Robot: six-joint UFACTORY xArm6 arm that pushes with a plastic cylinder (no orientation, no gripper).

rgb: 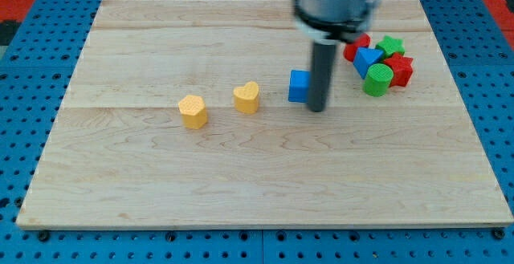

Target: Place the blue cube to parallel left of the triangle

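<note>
On the pale wooden board (265,168), which lies over a blue pegboard surface (24,71), the blue cube (299,86) sits right of centre in the upper half, faces square to the board's edges, showing no long axis. My tip (318,108), a bare rod with nothing to open or close, touches the cube's right side; the blue triangle (369,58) lies to the upper right in a cluster with a green cylinder (377,79), and two yellow blocks (246,97) sit left.

The arm's grey housing (333,3) is cut off by the view's top edge. My rod (320,75) covers the right side of the blue cube (298,86). In the cluster at far right, the blue triangle (367,58) hides a small part of a round red block (356,46).
</note>
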